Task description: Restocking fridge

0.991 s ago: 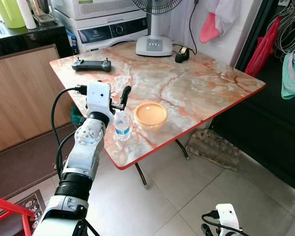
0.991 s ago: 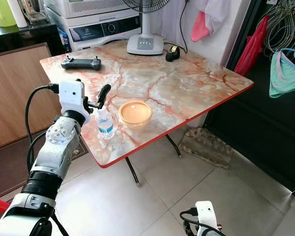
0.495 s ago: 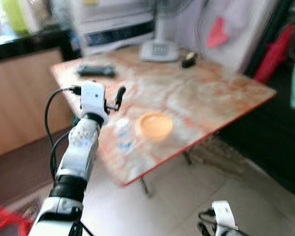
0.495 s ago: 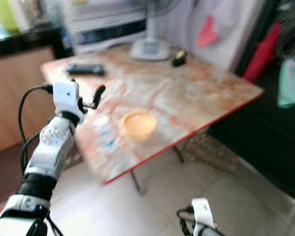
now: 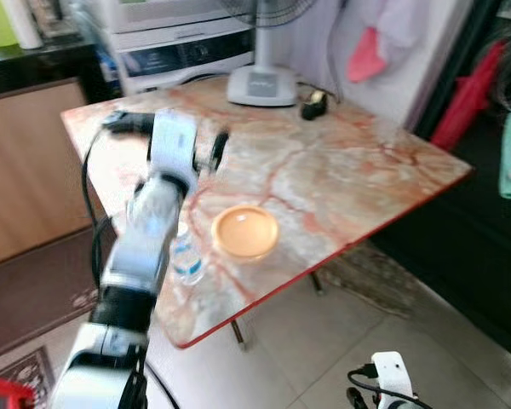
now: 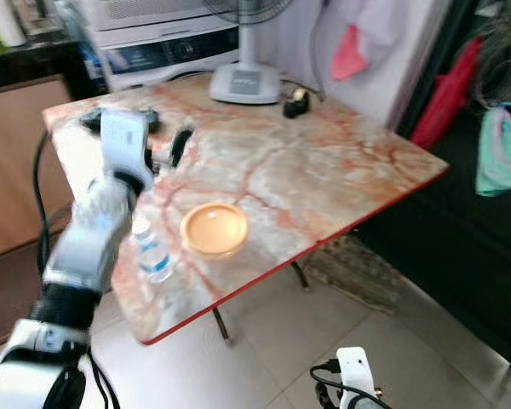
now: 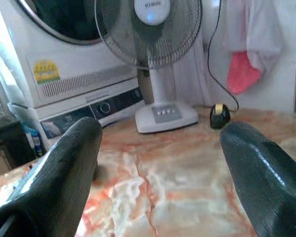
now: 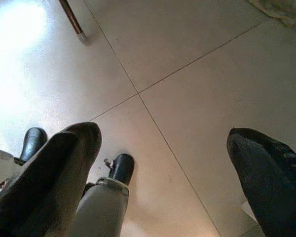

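Nearest, the right gripper (image 8: 163,168) hangs idle low at the robot's side above the tiled floor (image 8: 197,89), its two black fingers (image 8: 54,168) spread wide with nothing between them. On the near left corner of the marbled surface (image 5: 341,162) stands a small water bottle (image 5: 186,257) with a blue label, upright, partly hidden behind the left arm (image 5: 140,247). Just to its right, apart from it, sits an orange bowl (image 5: 244,231). The left gripper (image 7: 158,163) is raised above the surface beyond the bottle, its fingers (image 5: 218,146) open and holding nothing; the arm is motion-blurred, so how high it sits over the bottle is hard to judge. Further back on the left lies a dark controller (image 5: 123,122), largely covered by the wrist. At the far edge stand a white fan base (image 5: 258,85) and a small black object (image 5: 313,106), probably a tape dispenser. Behind them sits a white appliance (image 5: 183,47), and a pink cloth (image 5: 366,55) hangs on the wall.
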`<state>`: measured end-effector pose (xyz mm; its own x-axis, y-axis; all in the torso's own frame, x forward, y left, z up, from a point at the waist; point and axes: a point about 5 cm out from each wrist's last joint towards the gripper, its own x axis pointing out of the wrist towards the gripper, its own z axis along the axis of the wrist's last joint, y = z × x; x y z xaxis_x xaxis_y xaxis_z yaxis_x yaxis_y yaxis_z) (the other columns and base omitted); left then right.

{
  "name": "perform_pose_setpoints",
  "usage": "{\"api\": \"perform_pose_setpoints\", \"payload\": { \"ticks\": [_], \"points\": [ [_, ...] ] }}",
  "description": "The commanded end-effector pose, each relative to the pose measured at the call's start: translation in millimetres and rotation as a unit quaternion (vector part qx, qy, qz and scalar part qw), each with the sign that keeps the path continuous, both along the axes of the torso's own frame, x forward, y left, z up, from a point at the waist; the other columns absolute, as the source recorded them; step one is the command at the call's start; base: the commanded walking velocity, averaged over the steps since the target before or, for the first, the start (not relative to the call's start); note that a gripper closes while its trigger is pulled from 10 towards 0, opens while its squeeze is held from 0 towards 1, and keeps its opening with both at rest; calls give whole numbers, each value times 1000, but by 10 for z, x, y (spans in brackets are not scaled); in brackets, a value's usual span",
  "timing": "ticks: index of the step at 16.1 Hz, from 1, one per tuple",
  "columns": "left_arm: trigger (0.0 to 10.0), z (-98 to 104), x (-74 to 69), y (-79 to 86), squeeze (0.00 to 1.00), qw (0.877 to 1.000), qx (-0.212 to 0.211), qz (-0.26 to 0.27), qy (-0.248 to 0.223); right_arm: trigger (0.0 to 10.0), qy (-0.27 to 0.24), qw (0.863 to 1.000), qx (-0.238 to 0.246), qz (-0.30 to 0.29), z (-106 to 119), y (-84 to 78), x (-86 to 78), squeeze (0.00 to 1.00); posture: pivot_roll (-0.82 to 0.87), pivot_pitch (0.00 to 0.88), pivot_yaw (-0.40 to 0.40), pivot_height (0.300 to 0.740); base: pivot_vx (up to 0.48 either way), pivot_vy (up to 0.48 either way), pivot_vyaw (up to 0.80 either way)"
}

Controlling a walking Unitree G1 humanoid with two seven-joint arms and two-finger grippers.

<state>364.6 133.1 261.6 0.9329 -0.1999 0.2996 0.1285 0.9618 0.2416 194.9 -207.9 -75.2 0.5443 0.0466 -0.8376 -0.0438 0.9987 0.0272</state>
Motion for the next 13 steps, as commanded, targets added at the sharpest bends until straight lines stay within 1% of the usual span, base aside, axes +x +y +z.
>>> {"api": "perform_pose_setpoints", "payload": {
  "ticks": [1,2,3,4,5,6,7,8,9,10,11,13],
  "points": [
    [10000,64,-8,-74,0,999,5,-20,37,10000,7,1000,-1,-1,-18,-20,-43,0,99,0,-48,740,0,0,0],
    [10000,80,-15,-89,0,998,-5,-26,57,10000,7,1000,-1,-2,-19,-18,-43,0,99,0,-48,740,0,0,0],
    [10000,107,-27,-104,0,996,-4,-32,86,10000,7,1000,0,-2,-20,-15,-44,0,100,0,-44,740,0,0,0],
    [10000,152,-44,-104,0,994,11,-35,107,10000,7,1000,0,-2,-21,-9,-44,0,106,0,-41,740,0,0,0],
    [10000,214,-50,-27,0,991,16,-13,132,10000,8,1000,0,-2,-22,-5,-44,0,111,0,-37,740,0,0,0],
    [10000,223,-38,18,0,990,11,7,142,10000,8,1000,0,-2,-22,-4,-44,0,111,0,-37,740,0,0,0],
    [10000,247,-45,96,0,984,5,19,178,10000,9,1000,1,-3,-24,-1,-45,0,127,0,-34,740,0,0,0],
    [10000,244,-65,97,0,980,22,-2,199,10000,10,1000,1,-2,-25,1,-46,0,132,0,-32,740,0,0,0],
    [10000,207,-99,61,0,973,35,-28,225,10000,10,1000,1,-1,-25,1,-46,0,132,0,-32,740,0,0,0],
    [10000,169,-140,20,0,967,38,-50,246,10000,10,1000,1,3,-23,2,-43,0,136,0,-30,740,0,0,0],
    [10000,141,-152,29,0,963,43,-46,262,10000,10,1000,1,2,-22,1,-41,0,137,0,-29,740,0,0,0],
    [10000,79,-171,68,0,954,36,-38,296,10000,9,1000,1,1,-21,1,-39,0,137,0,-29,740,0,0,0]
  ]
}}
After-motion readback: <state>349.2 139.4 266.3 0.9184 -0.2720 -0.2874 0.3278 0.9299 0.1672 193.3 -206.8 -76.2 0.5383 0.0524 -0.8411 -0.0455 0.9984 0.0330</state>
